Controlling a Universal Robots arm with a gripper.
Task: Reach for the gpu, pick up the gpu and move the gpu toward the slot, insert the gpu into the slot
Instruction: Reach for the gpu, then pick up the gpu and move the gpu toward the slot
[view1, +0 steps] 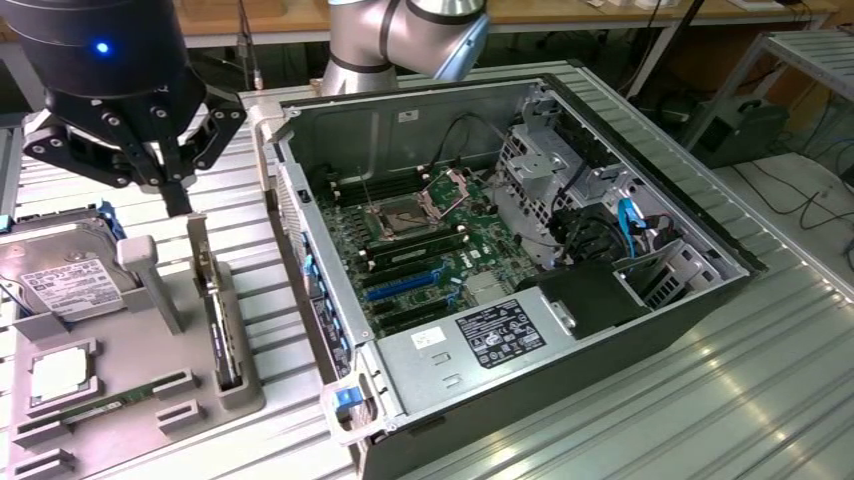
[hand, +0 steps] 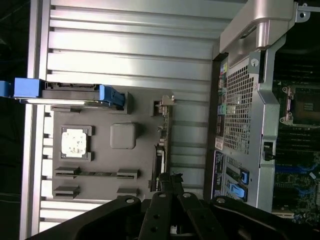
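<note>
1. Ribbed silver metal table (view1: 694, 400) is seen beneath everything, with desks and cables behind it.
2. On the exterior view's left, a flat grey plastic tray (view1: 147, 360) with moulded holders is laid on the table.
3. The gpu (view1: 222, 335), a thin brownish-dark circuit card with a narrow grey metal bracket at one end, is stood on its edge in a holder at the side of the tray nearest the case. From the wrist it is seen edge-on (hand: 162, 145).
4. A boxy silver hard drive (view1: 60, 280) with a white label, a square silver processor chip (view1: 60, 372) and a small green memory stick (view1: 100, 407) are also kept in the tray.
5. An open black and grey computer case (view1: 534, 420) is laid just beside the tray, and a green motherboard (view1: 474, 235) is exposed inside it.
6. The slot (view1: 400, 287), a long narrow bright-blue plastic connector strip, is seen on the motherboard, well apart from the gpu.
7. The black gripper (view1: 176, 200) is held above the tray, pointing down, near the gpu but apart from it.
8. Its fingers (view1: 174, 185) are pressed together and nothing is gripped between them; the same is seen from the wrist (hand: 170, 182).
</note>
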